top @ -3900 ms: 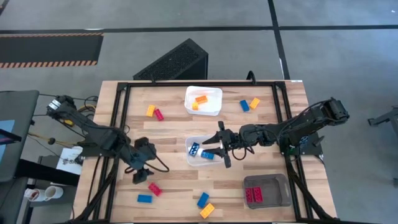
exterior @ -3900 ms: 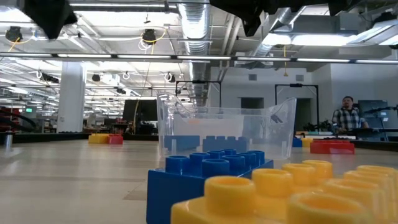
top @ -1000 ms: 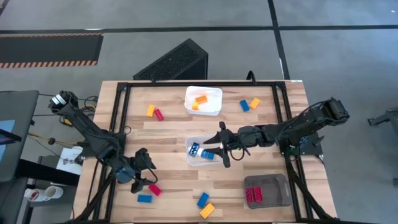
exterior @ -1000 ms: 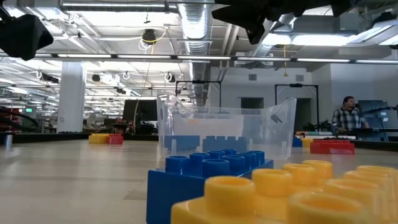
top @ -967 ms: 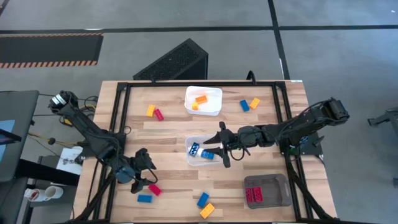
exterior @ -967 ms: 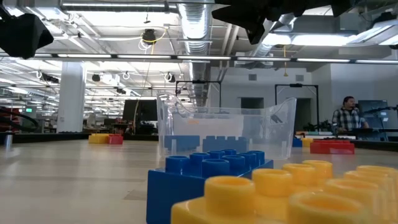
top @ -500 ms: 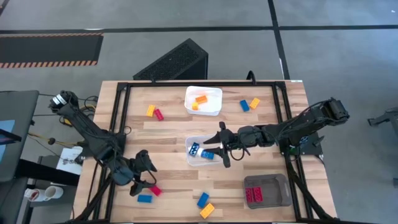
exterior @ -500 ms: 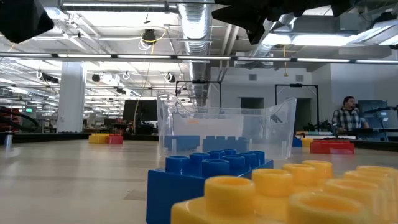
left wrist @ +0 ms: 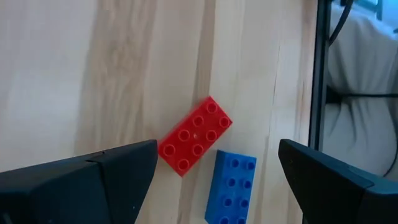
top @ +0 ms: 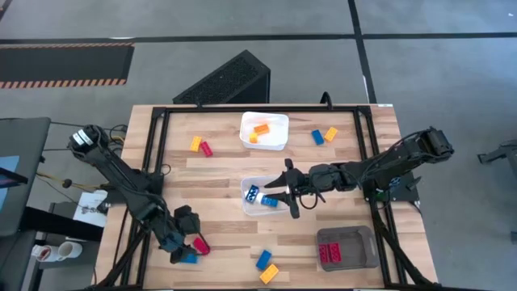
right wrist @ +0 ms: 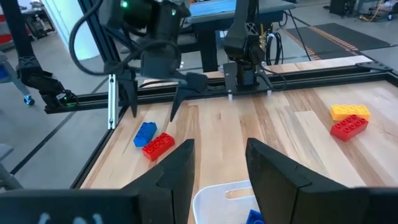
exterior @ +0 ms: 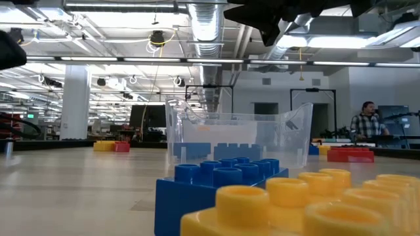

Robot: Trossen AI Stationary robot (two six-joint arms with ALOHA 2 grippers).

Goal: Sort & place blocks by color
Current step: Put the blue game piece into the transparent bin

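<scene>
My left gripper is open near the table's near-left corner, just above a red block and a blue block that lie flat side by side on the wood. Its fingers stand wide on either side of the pair and touch neither; the right wrist view shows the gripper hovering over them. My right gripper waits open over the clear tray, which holds two blue blocks. More blocks lie loose on the table.
A white tray at the far side holds orange blocks; a grey tray near right holds red ones. Loose pairs: yellow and red far left, blue and yellow far right, blue and yellow at the near edge. Black frame rails border the table.
My left gripper has moved toward the table's near edge and come down over the red and blue blocks at the near left, staying open. No block has moved.
</scene>
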